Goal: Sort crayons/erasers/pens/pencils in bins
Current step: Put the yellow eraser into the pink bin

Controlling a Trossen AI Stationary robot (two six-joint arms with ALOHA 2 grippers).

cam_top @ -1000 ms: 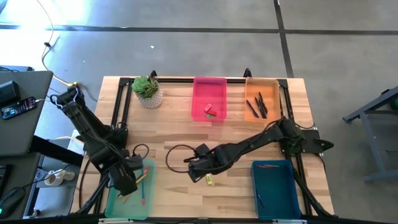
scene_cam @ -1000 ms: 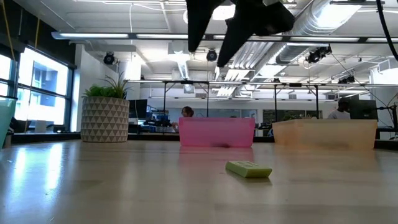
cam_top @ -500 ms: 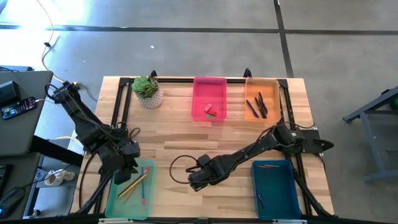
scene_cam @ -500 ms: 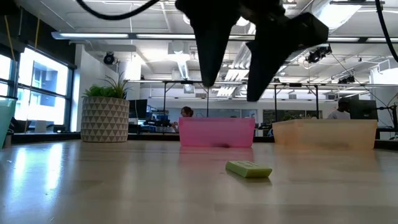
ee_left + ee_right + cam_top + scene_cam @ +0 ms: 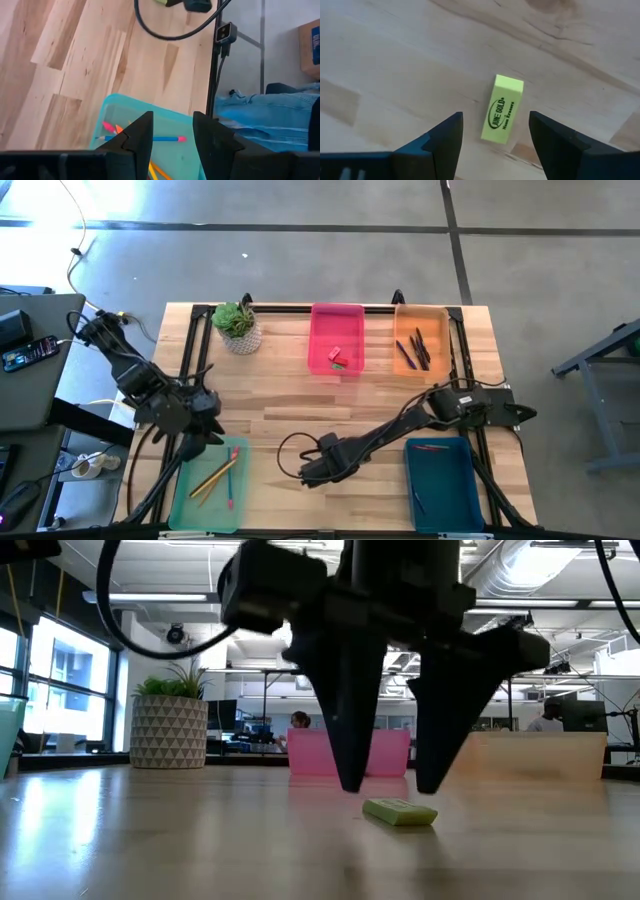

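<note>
A yellow-green eraser lies flat on the wooden table near its front edge; it also shows in the low view. My right gripper is open and points down over it, one finger on either side, with the tips just above the table. In the high view my right gripper hides the eraser. My left gripper is open and empty above the far end of the light green bin, which holds several pencils.
The pink bin with two erasers and the orange bin with several sticks stand at the far edge. The teal-blue bin sits at the near right. A potted plant stands at the far left.
My right gripper has come down and a little toward the near edge, so its fingers now stand on either side of the eraser, which has not moved. My left gripper has drawn back out of the light green bin toward the far edge.
</note>
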